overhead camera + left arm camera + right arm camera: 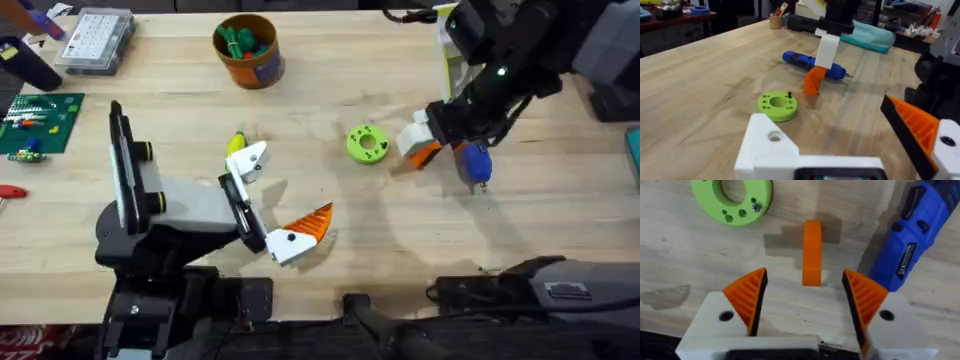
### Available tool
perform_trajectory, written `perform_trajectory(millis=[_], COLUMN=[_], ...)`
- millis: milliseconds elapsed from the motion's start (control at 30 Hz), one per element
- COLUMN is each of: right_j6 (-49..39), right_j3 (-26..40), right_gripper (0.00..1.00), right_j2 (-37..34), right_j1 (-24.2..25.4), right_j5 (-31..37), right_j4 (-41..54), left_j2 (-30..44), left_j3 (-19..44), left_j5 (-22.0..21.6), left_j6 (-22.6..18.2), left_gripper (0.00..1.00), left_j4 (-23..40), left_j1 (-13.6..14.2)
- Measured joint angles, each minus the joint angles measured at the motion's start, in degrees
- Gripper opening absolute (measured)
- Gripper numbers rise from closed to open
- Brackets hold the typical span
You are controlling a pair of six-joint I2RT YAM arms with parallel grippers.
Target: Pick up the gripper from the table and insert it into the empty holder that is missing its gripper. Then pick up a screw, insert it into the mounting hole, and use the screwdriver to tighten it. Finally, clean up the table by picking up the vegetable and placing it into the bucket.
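Overhead downward; left wrist view wide, across the table, right one close, downward; both wrist views sharing green disc (367, 144).

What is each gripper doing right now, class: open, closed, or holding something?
Left gripper: open, holding nothing.
Right gripper: open, straddling the loose orange gripper, not gripping.

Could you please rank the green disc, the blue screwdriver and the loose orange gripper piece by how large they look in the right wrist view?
1. The screwdriver, largest, though cut off by the view's edge.
2. The green disc, also partly cut off.
3. The loose orange gripper piece, clearly smallest.
All three lie on the table at similar distance, so the order seems reliable.
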State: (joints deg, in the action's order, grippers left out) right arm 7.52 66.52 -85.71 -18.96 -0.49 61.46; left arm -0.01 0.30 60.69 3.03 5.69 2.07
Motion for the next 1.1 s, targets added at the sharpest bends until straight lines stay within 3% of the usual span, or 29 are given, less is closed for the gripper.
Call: perform_trajectory(millis=[600,833,867,1100], right_j6=[0.0,-0.1,-0.2,-0.3], right_j3=[-0.1,-0.1,-0.1,-0.1], right_gripper=[0.89,0.676,0.608,0.506], right_j2=[-3.6,-3.6,-3.6,-3.6], right_j1=[2.2,2.2,2.2,2.2], right_j5=[0.0,-0.4,-0.5,-0.5], right_j4=[-1.9,-0.8,-0.8,-0.9], left_j2=[0.0,0.0,0.0,0.0], left_j3=[0.0,0.0,0.0,0.0], left_j5=[0.0,0.0,0.0,0.0], left_j6=[0.0,0.0,0.0,0.0], left_gripper=[0.991,0.991,0.991,0.991], left_j4=[0.0,0.0,0.0,0.0], left_j1=[0.0,0.0,0.0,0.0])
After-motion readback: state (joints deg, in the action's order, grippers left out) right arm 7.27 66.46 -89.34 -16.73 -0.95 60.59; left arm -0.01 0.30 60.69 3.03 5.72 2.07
